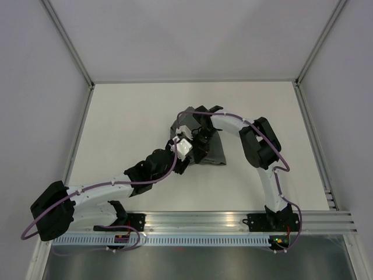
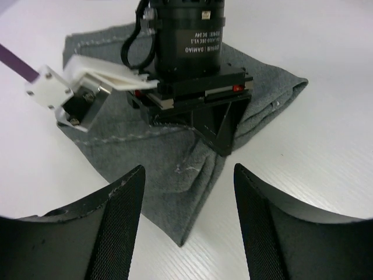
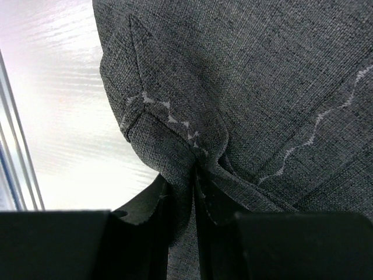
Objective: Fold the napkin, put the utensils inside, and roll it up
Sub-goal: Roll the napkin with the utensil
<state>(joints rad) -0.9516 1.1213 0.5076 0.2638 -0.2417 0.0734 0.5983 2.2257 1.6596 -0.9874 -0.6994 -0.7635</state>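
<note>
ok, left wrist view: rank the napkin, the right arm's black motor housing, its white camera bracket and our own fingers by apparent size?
1. napkin
2. black motor housing
3. white camera bracket
Unranked: left gripper fingers. They fill the bottom of the frame only because they sit right at the lens.

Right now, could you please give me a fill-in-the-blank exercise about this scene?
1. The napkin is dark ___ in colour.
2. It lies on a ___ table.
3. A fold of it is pinched by the jaws of the ___ arm.
4. The jaws of the left arm stand ___, holding nothing.
Missing words: grey, white, right, open.
</note>
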